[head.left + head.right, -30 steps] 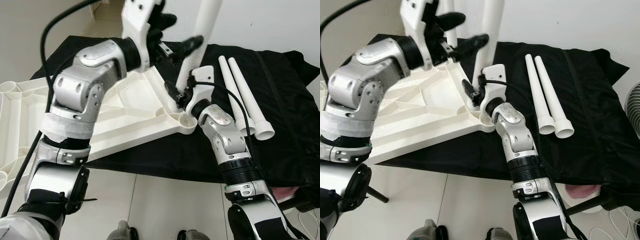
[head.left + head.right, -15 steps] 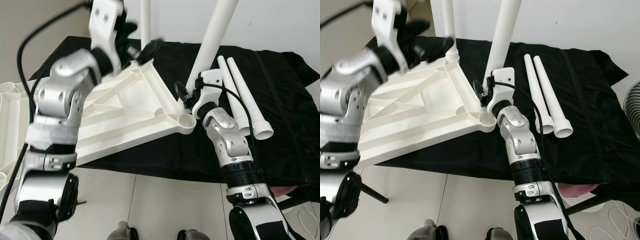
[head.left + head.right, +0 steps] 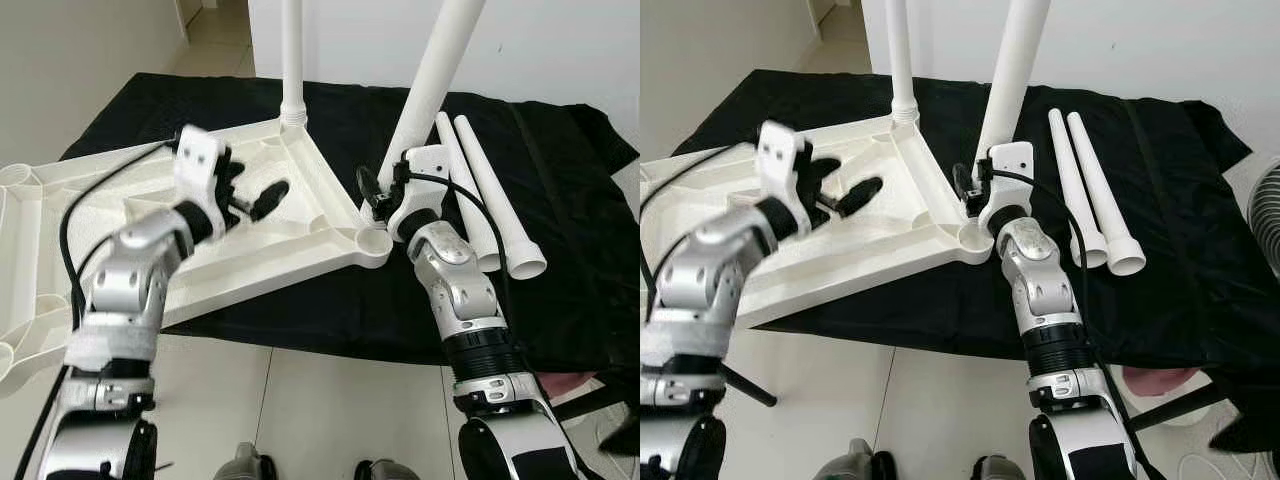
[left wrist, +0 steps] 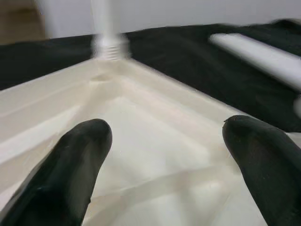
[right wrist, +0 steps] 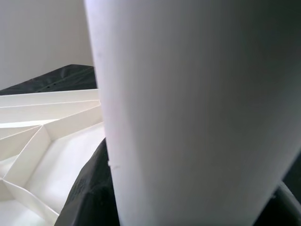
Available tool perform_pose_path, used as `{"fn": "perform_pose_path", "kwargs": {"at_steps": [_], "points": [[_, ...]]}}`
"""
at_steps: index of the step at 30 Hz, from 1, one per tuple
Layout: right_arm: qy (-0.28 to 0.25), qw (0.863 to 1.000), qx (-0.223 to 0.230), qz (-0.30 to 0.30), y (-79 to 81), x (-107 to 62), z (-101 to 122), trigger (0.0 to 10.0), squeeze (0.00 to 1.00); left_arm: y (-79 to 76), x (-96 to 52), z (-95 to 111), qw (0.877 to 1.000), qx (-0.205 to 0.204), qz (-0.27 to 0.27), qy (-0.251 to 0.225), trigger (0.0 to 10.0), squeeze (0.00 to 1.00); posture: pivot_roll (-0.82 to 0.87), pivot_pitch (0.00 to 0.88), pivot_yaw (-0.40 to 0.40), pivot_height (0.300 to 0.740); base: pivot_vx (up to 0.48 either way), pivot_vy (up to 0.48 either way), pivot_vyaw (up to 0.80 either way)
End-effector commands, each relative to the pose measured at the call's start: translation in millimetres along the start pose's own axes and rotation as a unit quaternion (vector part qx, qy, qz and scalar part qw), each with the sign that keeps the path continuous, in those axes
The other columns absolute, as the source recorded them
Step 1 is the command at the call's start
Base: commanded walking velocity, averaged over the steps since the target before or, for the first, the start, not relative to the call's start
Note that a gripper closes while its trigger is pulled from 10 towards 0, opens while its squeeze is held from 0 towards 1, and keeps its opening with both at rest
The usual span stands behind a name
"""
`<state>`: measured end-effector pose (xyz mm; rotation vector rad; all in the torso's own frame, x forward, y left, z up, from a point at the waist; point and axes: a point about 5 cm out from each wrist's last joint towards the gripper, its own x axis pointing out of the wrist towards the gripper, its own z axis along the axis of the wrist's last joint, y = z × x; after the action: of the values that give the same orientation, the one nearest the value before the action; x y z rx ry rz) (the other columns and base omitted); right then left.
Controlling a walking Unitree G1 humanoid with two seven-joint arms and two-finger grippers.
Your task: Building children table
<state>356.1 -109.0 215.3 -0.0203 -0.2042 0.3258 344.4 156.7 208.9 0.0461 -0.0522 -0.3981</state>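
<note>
Black cloth (image 3: pixel 560 300): tabletop (image 3: pixel 250 250), 2 loose legs (image 3: pixel 490 190).

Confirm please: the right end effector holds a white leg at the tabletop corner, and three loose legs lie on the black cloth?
Not quite. Two loose legs lie on the black cloth, not three; the right eye view shows it. The right end effector does hold a white leg at the tabletop corner.

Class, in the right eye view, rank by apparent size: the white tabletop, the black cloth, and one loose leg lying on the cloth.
1. black cloth
2. white tabletop
3. loose leg; its twin beside it looks the same size.
</note>
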Motion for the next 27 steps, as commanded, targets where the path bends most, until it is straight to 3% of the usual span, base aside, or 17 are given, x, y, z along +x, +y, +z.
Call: {"fn": "perform_pose_path", "kwargs": {"at_steps": [1,4,10,16,19,21,27], "points": [[-0.005,1.0,-0.003,-0.002,-0.3,-1.9,-0.5,10.0,0.0,3.9,-3.3,-11.1,0.999,0.003,0.03,0.016,10.0,0.0,-0.1,0.07,0.047,0.74,0.0,0.0,0.0],[-0.003,1.0,-0.008,-0.004,-1.8,-2.5,-2.4,10.0,0.0,-3.1,-7.3,-24.8,0.999,0.0,0.021,0.03,10.0,0.0,-0.1,0.072,0.043,0.74,0.0,0.0,0.0],[0.002,1.0,-0.009,-0.002,-0.1,-2.9,-7.2,10.0,0.0,-21.7,-7.0,-30.6,0.999,0.017,-0.015,0.031,10.0,0.0,-0.1,0.069,0.039,0.74,0.0,0.0,0.0],[0.009,1.0,-0.008,-0.003,1.3,-2.8,-15.0,10.0,0.0,-61.6,-5.5,-29.3,0.995,0.052,-0.087,0.015,10.0,0.0,-0.1,0.073,0.037,0.74,0.0,0.0,0.0],[0.01,1.0,-0.007,-0.003,1.1,-2.7,-16.2,10.0,0.0,-69.7,-6.2,-27.9,0.993,0.058,-0.104,0.01,10.0,0.0,-0.1,0.073,0.037,0.74,0.0,0.0,0.0],[0.012,1.0,-0.01,-0.005,0.7,-2.0,-19.0,10.0,0.0,-86.8,-9.7,-25.4,0.987,0.076,-0.142,-0.002,10.0,0.0,-0.1,0.073,0.037,0.74,0.0,0.0,0.0],[0.018,1.0,-0.016,0.0,3.6,1.6,-25.5,10.0,0.0,-94.0,-13.7,-25.6,0.983,0.091,-0.162,-0.004,10.0,0.0,-0.09,0.061,0.036,0.74,0.0,0.0,0.0]]}}
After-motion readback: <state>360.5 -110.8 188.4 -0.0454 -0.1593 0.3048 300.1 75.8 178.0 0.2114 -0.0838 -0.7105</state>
